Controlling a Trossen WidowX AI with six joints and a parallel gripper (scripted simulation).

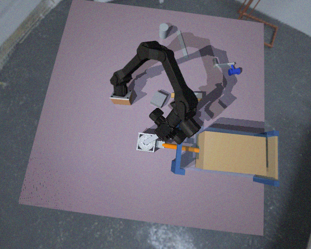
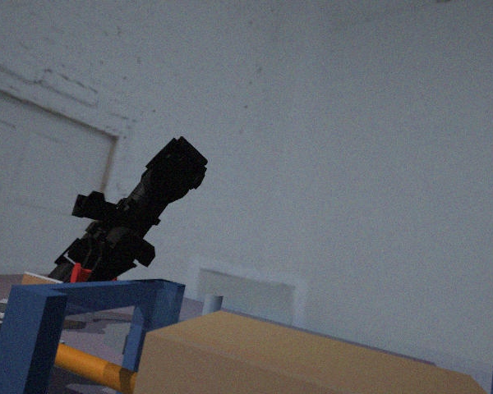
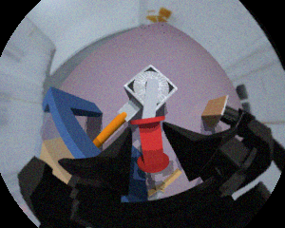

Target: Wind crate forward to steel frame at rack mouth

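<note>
- In top view, places gripper (image 1: 165, 133) (image 2: 80, 268) (image 3: 146, 127) just right of winch (image 1: 145, 148) (image 3: 139, 89), between table's left and right edges.
- Has fingers partly open, one on each side of red grip (image 2: 81, 273) (image 3: 151, 142); can't tell on contact.
- Shows grey crank arm (image 1: 150, 139) (image 3: 151, 95) across winch top, with red grip at outer end.
- Puts crate (image 1: 230, 152) (image 2: 260, 351) (image 3: 52, 154) inside cubby, reaching past table's right edge. Looks flat.
- Leaves open gap from crate front to blue frame (image 1: 178, 155) (image 2: 25, 335) (image 3: 71, 128), spanned by orange strap (image 1: 174, 146) (image 2: 94, 368) (image 3: 109, 129).
- Gives wide room from winch to left and bottom edges of table (image 1: 96, 166) (image 3: 180, 52). Much tighter on cubby side, with frame close to gripper.
- Keeps blue-gripped tool (image 1: 234, 70) near right edge, toward top right corner.
- Sets grey cylinder (image 1: 163, 30) near top edge, with thin grey bar (image 1: 182, 44) beside.
</note>
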